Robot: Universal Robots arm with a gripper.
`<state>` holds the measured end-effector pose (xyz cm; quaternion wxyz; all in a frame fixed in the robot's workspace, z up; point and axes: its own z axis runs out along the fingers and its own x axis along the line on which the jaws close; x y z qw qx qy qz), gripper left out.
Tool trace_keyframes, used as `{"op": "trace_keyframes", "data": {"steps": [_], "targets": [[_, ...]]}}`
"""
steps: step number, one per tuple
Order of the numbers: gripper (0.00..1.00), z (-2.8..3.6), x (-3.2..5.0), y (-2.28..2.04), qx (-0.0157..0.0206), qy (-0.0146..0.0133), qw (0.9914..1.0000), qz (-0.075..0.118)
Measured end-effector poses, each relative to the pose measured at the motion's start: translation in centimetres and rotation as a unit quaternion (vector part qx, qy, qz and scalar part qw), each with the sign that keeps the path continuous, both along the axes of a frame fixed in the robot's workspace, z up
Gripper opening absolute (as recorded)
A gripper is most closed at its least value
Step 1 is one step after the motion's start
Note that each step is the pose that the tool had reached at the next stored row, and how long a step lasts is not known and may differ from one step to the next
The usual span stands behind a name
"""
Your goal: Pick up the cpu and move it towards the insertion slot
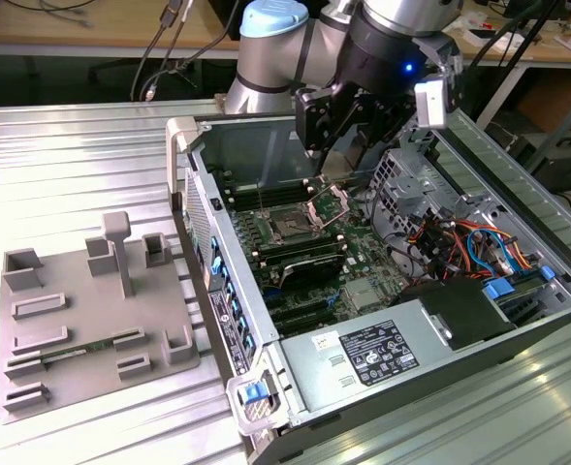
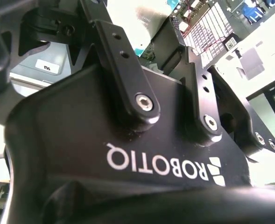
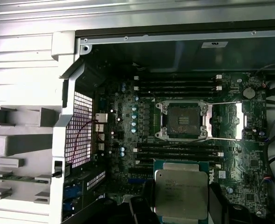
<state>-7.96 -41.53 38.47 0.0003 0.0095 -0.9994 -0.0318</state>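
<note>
The cpu (image 3: 180,192), a flat square chip with a silvery top, hangs between two dark fingers (image 3: 148,198) of my gripper (image 3: 181,200), which is shut on its opposite edges. The insertion slot (image 3: 184,120) lies beyond the chip on the green board, its dark centre bare inside a silver frame. In the exterior view my gripper (image 1: 341,136) hovers above the open computer case, up and to the exterior view's right of the insertion slot (image 1: 290,229), whose hinged bracket (image 1: 330,205) stands raised. The gripper's black housing (image 2: 128,140) shows in the second wrist view.
Long black memory slots (image 3: 177,86) flank the socket on both sides. A grey plastic tray (image 1: 91,310) with raised blocks lies on the metal table at the exterior view's left. The power supply (image 1: 372,354), a drive cage (image 1: 401,184) and coloured cables (image 1: 469,247) crowd the case.
</note>
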Motion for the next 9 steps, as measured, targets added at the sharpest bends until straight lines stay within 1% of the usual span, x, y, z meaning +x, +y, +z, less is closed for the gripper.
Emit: {"op": "trace_keyframes", "data": {"steps": [9], "targets": [[0.55, -0.03, 0.51, 0.07, 0.0, 0.0, 1.0, 0.0]]}}
